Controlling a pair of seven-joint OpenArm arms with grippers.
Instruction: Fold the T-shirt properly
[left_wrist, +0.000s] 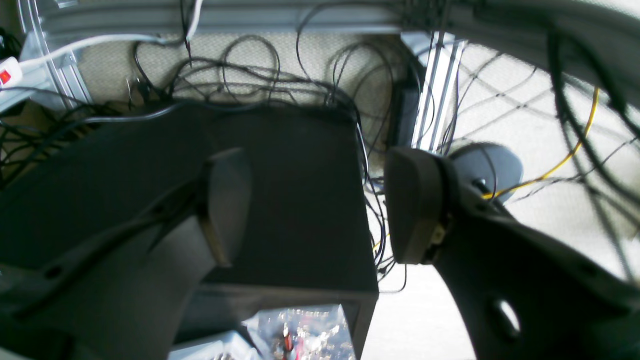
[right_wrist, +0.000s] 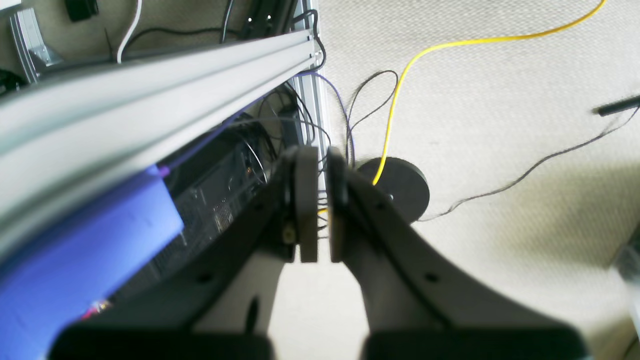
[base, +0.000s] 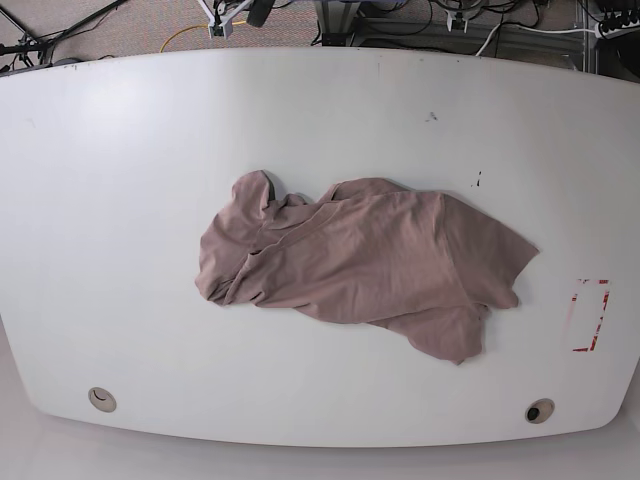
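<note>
Roughly mid-table, a little toward the near edge, the T-shirt (base: 365, 265) lies crumpled in a loose heap on the white table (base: 120, 180), spread left to right, folds bunched at its left end and a flatter flap reaching toward the right. Two small round holes sit near the near corners of the table; a red-outlined mark lies near the right edge, apart from the cloth. Cloth looks thin and soft, light, limp: judged likely to drape and slide on the smooth top, no stiffness to hold a fold until pressed flat. Best hold, by my reckoning, is a pinch at an outer edge or corner, such as the right flap or the bunched left end, then spread before folding. Only the grippers' tips show in the base view, at the top edge. Left gripper (left_wrist: 320, 205) is released, jaws standing wide with nothing between them, looking down at cables and floor. Right gripper (right_wrist: 322, 200) is clenched on nothing, pads nearly together, over carpet and a yellow cable. Both sit well apart from the shirt, beyond the far edge.
</note>
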